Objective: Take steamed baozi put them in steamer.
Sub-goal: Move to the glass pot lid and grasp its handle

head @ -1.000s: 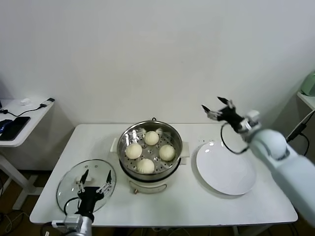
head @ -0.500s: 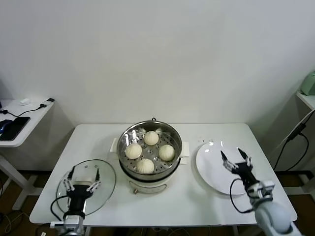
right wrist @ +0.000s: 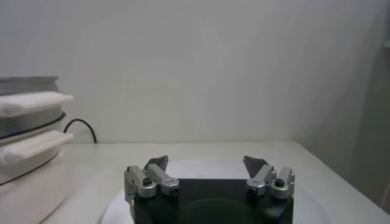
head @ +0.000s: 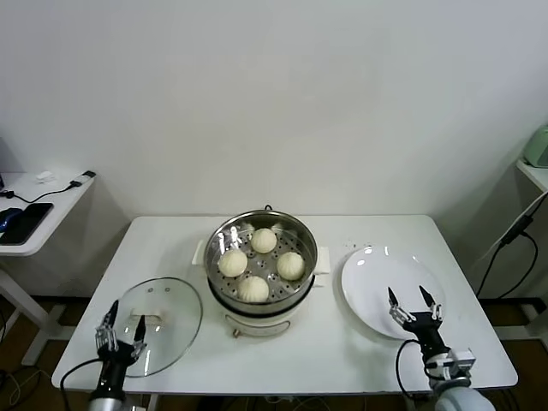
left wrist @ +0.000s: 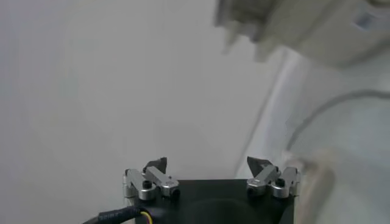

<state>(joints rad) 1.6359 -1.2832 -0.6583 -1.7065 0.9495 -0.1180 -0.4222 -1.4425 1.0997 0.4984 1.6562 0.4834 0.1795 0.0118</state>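
Observation:
The steamer [head: 276, 306], a shiny steel pot on a white base, stands mid-table. Several cream-white baozi lie on its perforated tray, among them one at the back [head: 263, 241] and one at the front [head: 253, 289]. My left gripper [head: 124, 330] is open and empty, low at the table's front left edge, beside the rim of the glass lid [head: 167, 312]. My right gripper [head: 413, 301] is open and empty over the front rim of the white plate [head: 377, 274]. In the right wrist view the fingers [right wrist: 207, 162] spread wide above the plate, and the steamer [right wrist: 27, 152] stands off to one side.
The plate holds nothing. A low side table [head: 34, 214] with a phone and cables stands beyond the table's left end. A black cable [head: 505, 244] hangs past the right end. The wall runs close behind the table.
My right arm has swung down from above the back of the plate to its front rim. My left gripper has drawn back toward the front left edge. Both stayed open.

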